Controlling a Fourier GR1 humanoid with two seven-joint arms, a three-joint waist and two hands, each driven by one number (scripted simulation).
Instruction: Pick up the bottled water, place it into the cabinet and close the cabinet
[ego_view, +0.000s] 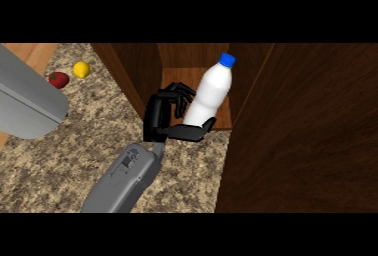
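The bottled water (210, 92) is white with a blue cap. It leans with the cap toward the upper right, in the opening of the brown wooden cabinet (133, 75). My right hand (156, 120) is on the bottle's left side. Its fingers curl round the bottle's far side and its thumb crosses under the lower end. The bottle's base is partly hidden by the thumb, so I cannot tell whether it touches the cabinet's shelf. The cabinet door (303, 140) stands open at the right, swung toward me.
A red apple (58, 79) and a yellow lemon (82, 69) lie on the speckled counter (66, 165) at the back left. My other grey forearm (29, 100) fills the left edge, its hand outside the view. The open door walls off the right side.
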